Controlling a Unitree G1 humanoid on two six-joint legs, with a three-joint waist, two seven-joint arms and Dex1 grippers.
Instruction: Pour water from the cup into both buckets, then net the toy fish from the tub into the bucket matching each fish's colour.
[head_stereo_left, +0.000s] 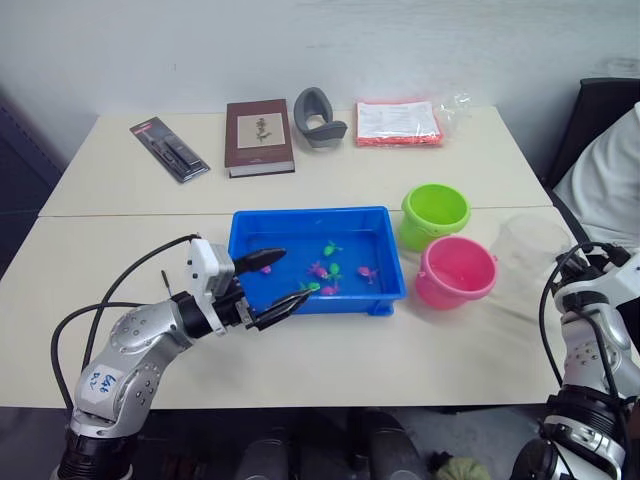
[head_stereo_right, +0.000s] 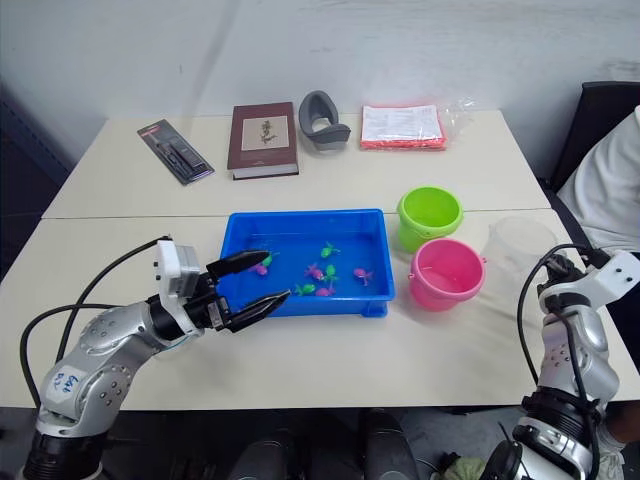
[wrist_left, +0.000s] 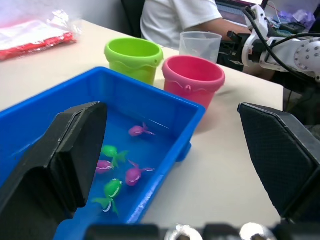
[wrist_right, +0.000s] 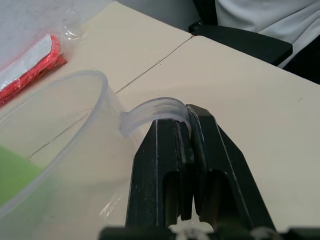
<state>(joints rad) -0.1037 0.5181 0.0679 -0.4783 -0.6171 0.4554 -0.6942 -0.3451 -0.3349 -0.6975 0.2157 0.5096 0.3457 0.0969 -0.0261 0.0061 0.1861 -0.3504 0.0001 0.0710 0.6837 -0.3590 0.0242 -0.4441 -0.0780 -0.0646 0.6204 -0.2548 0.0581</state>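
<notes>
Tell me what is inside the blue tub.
Inside the tub lie several small toy fish, some pink, some green, spread mostly across its middle. The left end effector's upper finger covers part of one pink fish.

left claw (head_stereo_left: 277, 279) spread wide, arm raised | right claw (wrist_right: 186, 131) clamped closed

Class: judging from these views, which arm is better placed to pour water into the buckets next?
Right. Its end effector is shut on the cup handle, beside the pink bucket. The left end effector hangs open over the tub.
</notes>
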